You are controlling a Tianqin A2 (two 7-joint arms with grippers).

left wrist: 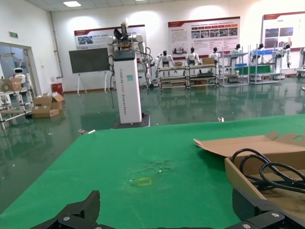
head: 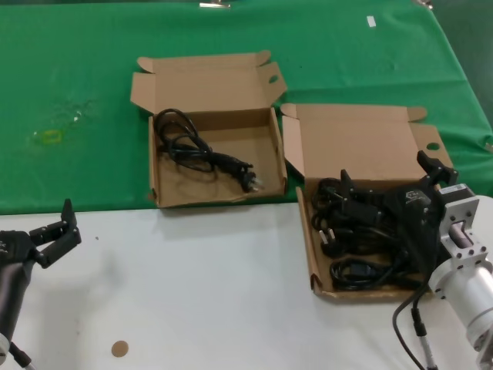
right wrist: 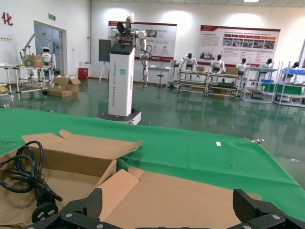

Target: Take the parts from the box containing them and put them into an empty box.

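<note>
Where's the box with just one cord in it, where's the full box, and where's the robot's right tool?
One-cord box [head: 258, 151]: head view, on its bare cardboard floor.
Full box [head: 362, 142]: head view, on the inside of its open lid.
Right tool [head: 393, 183]: head view, midway between its fingertips, over the open lid.

I am in a large robotics lab or showroom hall. My table, part white [head: 231, 293] and part covered in green cloth [head: 331, 54], faces a glossy green floor [left wrist: 190, 112]. A tall white robot tower [left wrist: 127, 78] stands nearby. Humanoid robots [right wrist: 190, 62] line shelving [left wrist: 190, 71] along the far wall, under large display posters [right wrist: 238, 45]. Cardboard cartons [left wrist: 45, 106] sit by a doorway.
</note>
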